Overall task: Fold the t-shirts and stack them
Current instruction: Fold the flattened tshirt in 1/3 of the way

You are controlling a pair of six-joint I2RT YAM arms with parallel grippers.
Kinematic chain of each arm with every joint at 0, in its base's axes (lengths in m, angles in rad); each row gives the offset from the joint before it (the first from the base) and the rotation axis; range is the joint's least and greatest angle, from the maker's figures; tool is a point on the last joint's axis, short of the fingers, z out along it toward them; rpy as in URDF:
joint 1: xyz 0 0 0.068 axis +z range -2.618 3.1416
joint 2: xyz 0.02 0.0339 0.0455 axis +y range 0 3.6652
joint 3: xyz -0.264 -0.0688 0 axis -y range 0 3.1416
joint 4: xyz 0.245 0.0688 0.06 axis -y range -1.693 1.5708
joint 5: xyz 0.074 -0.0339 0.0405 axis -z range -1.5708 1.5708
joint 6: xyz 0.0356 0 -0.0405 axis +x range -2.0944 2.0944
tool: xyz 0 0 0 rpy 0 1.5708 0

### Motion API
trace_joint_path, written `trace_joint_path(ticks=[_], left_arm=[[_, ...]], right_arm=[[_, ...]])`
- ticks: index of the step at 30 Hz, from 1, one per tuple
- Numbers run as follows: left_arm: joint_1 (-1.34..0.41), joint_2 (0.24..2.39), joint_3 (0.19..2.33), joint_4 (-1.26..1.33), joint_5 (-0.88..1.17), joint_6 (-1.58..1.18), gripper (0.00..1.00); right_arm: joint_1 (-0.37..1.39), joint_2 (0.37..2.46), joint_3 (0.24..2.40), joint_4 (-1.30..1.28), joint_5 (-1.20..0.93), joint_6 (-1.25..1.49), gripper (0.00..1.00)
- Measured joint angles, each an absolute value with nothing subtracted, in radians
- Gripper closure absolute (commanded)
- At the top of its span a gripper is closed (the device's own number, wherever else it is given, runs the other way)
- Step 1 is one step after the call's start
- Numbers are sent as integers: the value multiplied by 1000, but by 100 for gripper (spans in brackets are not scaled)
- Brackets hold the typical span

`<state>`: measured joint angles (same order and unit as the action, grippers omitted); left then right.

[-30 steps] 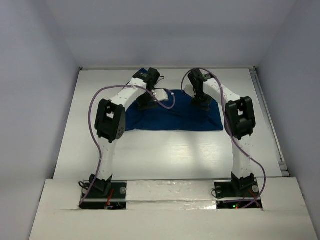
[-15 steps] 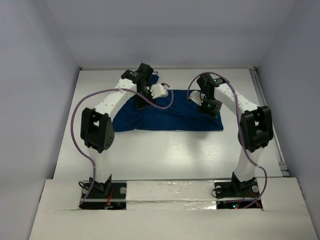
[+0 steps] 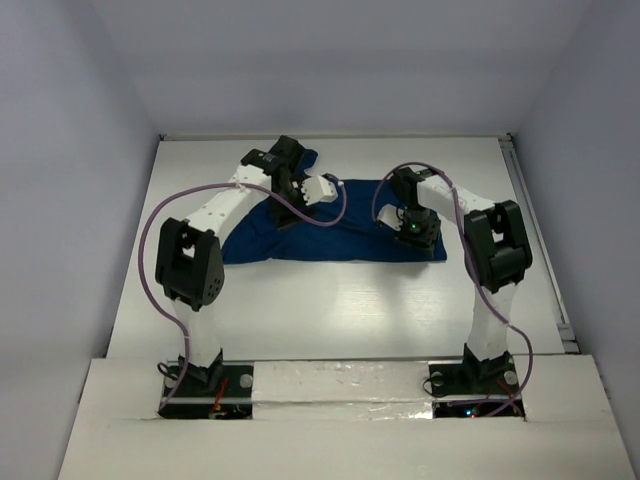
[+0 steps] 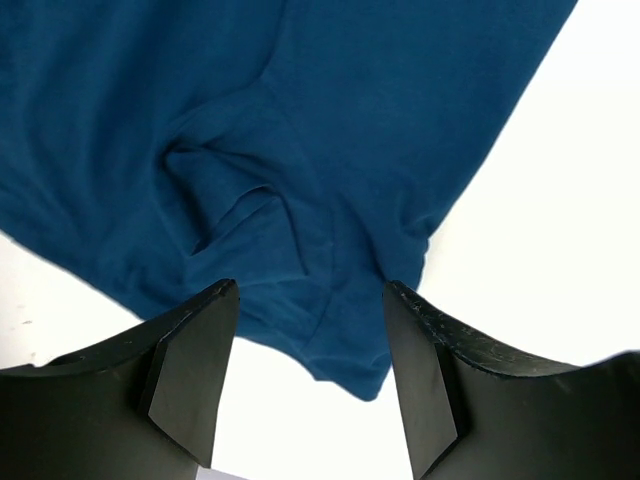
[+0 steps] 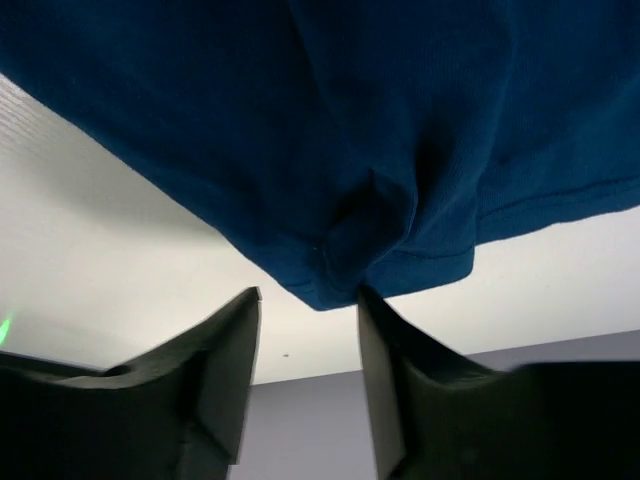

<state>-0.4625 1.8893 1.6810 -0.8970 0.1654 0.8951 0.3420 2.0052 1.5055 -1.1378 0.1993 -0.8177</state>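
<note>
T-shirt (image 3: 330, 240) edge lies between parted jaws of left gripper (image 4: 310, 295) and right gripper (image 5: 310, 295), unclamped

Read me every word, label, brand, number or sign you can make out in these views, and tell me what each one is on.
No readable text in any view.
t-shirt: plain blue cloth on the side showing, with no print or tag visible.
left arm and right arm: any marking is too small to make out from the top view.
</note>
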Motion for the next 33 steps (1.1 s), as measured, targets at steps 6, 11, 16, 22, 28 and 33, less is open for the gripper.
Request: trace_joint_path(ticks=[6,11,16,22,28,33], left_arm=[[-463,1889,1647,-876,176,891,44],[-463,1889,1645,-862,176,891,45],[-463,1889,1645,-859,176,892,46],[-463,1889,1645,-856,176,892,47],[-463,1889,1645,-856,175,892,47],[-463,1889,1645,-856,175,892,47]], right_arm=[[342,2017,1505,-1134,204,-818,61],[342,2020,1507,-1118,214,-815,83],[342,2029,1510,-1107,232,-813,100],[342,2061,1525,-1089,258,-811,100],[342,2072,1592,-1094,281,-812,100],[340,2078,1706,-1095,315,-811,100]])
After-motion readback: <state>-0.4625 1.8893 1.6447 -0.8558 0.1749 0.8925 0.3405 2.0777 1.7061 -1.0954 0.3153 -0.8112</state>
